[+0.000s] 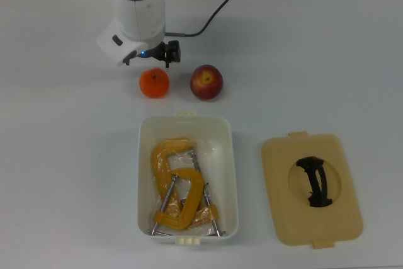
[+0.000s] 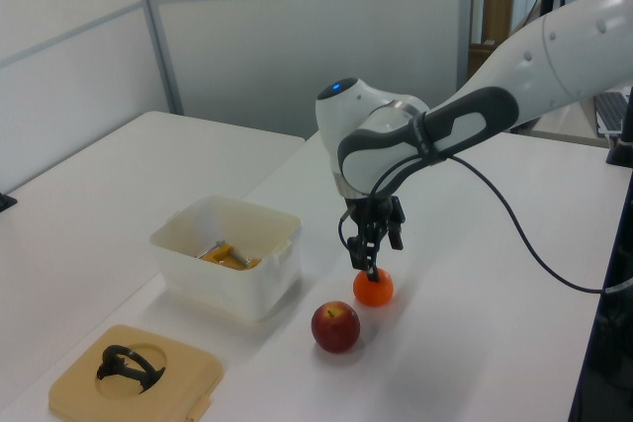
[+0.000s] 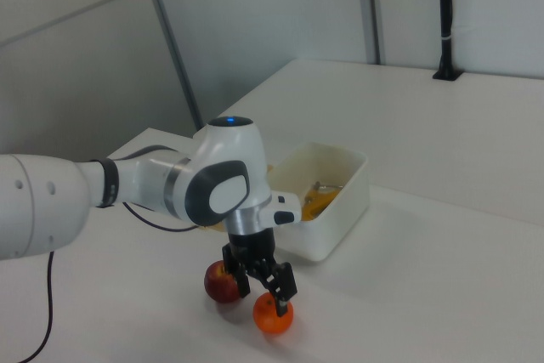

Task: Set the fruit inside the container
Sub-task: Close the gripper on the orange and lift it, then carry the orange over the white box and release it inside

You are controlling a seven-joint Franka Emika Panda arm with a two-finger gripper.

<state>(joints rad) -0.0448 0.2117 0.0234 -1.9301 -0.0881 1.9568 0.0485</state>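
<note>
The fruit are a bright orange [image 1: 154, 83] [image 2: 373, 289] [image 3: 273, 315] and a dark red apple [image 1: 206, 82] [image 2: 335, 326] [image 3: 219, 283], side by side on the white table. The container [image 1: 233, 174] [image 2: 272, 254] [image 3: 344, 210] is a white tub standing just beside them. My gripper [image 1: 150, 60] [image 2: 370, 256] [image 3: 265, 285] hangs open right above the orange, fingertips spread at about the level of its top. It holds nothing. The apple lies free to the top view's right of the orange.
Yellow C-clamps [image 1: 176, 184] lie inside the tub. A flat tan lid with a black handle [image 1: 312, 187] [image 2: 134, 373] rests on the table at the top view's right of the tub. The arm's black cable [image 2: 514, 234] trails over the table.
</note>
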